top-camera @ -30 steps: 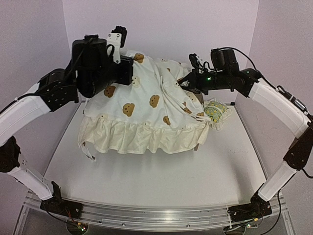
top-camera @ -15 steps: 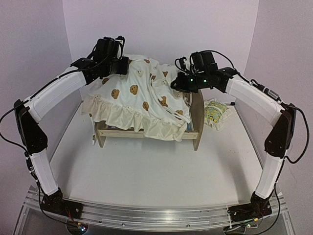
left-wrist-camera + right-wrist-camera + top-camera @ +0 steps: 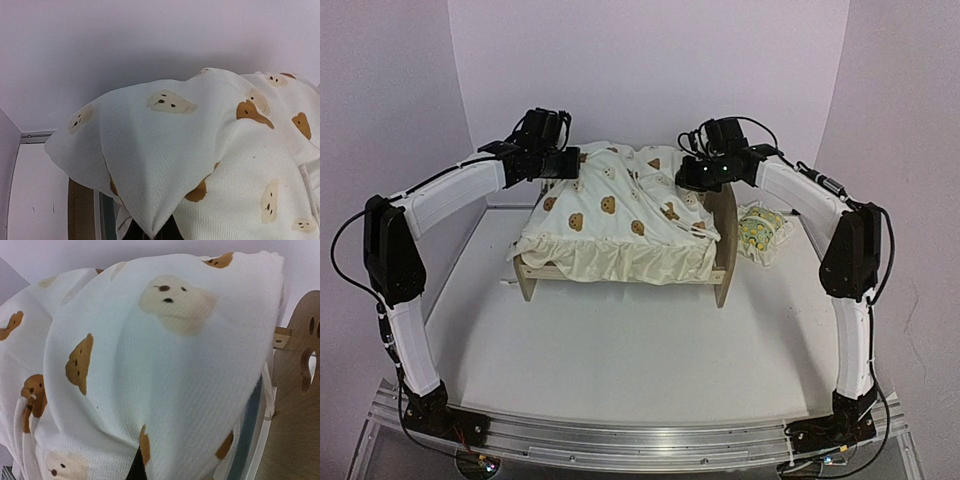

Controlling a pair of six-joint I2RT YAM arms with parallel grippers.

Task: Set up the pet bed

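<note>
1. The pet bed [image 3: 726, 248], a small light-wood frame, stands toward the back of the white table [image 3: 650, 350]. Its right end board and front rail are visible.
2. A cream bear-print cushion [image 3: 620, 212] lies draped over the bed, its frilled edge hanging over the front rail. A second ago it was held high and hid the whole frame. It now sits lower and flatter, so more wood shows.
3. The left gripper [image 3: 570, 165] is at the cushion's back-left corner. Its jaws are closed on a fold of the cloth, which the left wrist view shows narrowing to a point at the fingers.
4. The right gripper [image 3: 692, 176] is at the back-right corner, above the right end board, and is also clamped on the cushion cloth.
5. Both arms now reach farther back and lower than a second ago, when they were raised near the camera.
6. A small lemon-print pillow [image 3: 761, 228] lies on the table just right of the bed, where it was before.
</note>
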